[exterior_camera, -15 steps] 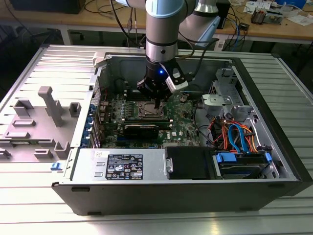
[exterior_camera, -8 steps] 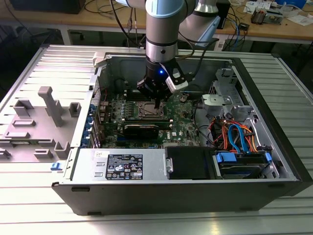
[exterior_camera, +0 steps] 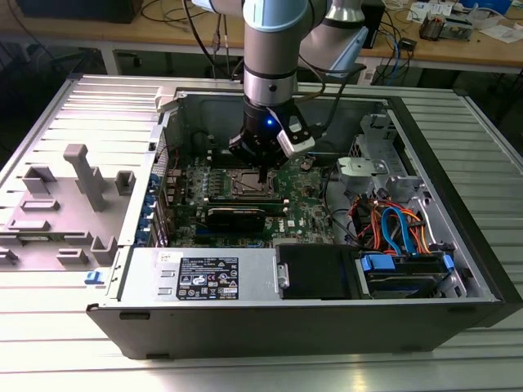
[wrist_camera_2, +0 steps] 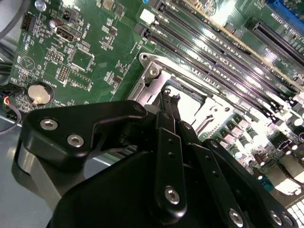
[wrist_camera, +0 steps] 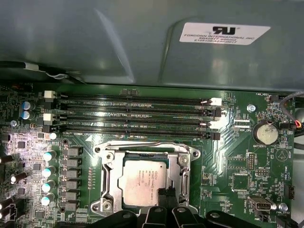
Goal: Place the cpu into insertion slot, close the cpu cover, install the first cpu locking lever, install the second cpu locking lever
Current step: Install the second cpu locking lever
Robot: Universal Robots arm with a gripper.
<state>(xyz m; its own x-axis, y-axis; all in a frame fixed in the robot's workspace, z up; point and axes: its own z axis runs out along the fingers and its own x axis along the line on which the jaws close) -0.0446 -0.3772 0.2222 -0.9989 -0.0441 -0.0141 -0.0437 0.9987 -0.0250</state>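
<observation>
1. Gripper (wrist_camera: 167, 197): fingers (wrist_camera_2: 167, 107) are pressing together, holding nothing, tips touching the edge of the cpu cover (wrist_camera: 183, 164).
2. Cpu (wrist_camera: 142, 178): is sitting in the insertion slot (wrist_camera: 110, 178), cover lying closed around it.

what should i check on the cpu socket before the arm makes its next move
1. The cpu seated in the insertion slot: ok, lying flat and square in the first wrist view.
2. The cpu cover down over the chip: ok, its frame lies around it.
3. Locking levers latched: cannot tell.
4. The gripper position: ok, fingertips sit at the socket's edge beside the chip.
5. Memory slots unobstructed: ok.
6. Gripper holding anything: no.
</observation>
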